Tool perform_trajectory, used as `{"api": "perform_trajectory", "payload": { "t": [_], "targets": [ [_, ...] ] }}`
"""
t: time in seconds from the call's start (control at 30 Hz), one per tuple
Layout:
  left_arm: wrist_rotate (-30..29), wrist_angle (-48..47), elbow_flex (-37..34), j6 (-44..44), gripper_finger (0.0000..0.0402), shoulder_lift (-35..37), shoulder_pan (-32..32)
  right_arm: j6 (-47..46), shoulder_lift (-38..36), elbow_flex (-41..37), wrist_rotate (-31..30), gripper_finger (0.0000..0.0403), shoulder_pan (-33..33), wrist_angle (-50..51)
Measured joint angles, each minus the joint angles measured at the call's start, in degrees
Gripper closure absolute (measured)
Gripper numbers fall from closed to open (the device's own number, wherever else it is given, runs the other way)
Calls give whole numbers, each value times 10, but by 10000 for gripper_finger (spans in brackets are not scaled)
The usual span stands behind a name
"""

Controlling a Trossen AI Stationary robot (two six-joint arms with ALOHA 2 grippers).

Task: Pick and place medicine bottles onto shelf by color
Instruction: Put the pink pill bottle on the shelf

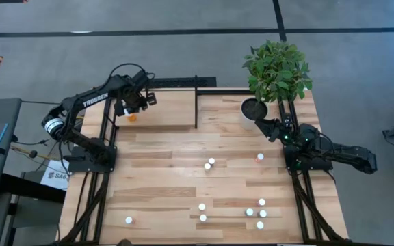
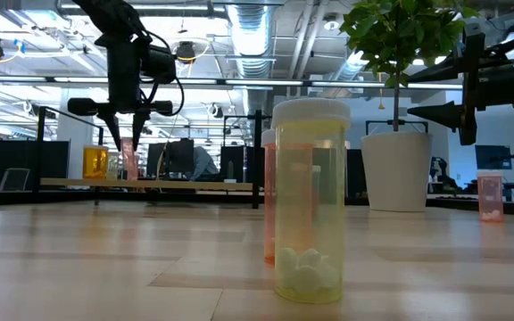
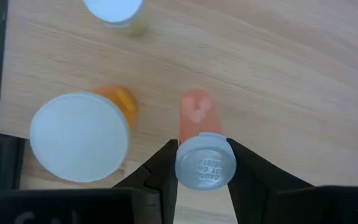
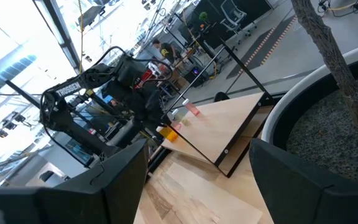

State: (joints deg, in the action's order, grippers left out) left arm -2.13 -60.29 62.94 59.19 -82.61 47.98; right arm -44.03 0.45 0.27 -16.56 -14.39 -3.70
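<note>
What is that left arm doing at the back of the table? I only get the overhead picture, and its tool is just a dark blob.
Observer: Its wrist camera shows the left tool shut on a pink bottle with a white cap, at the shelf.
Operator: Anything else on that shelf?
Observer: Yes, an orange bottle stands right beside it, and a yellowish bottle a little farther off.
Operator: And the other arm?
Observer: The right tool is open and empty, by the plant pot.

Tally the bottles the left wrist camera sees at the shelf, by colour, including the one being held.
yellowish bottle: 1
orange bottle: 1
pink bottle, held in the left gripper: 1
Total: 3
</note>
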Motion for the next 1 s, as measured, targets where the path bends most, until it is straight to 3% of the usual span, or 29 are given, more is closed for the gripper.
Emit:
{"api": "perform_trajectory", "payload": {
  "t": [0.63, 1.0],
  "targets": [
    [44, -49, -1, 51, 305, 0, 6, 0, 0, 0, 0, 100, 0, 0],
    [33, 2, -8, 76, 305, 0, 15, 0, 0, 0, 0, 100, 0, 0]
  ]
}}
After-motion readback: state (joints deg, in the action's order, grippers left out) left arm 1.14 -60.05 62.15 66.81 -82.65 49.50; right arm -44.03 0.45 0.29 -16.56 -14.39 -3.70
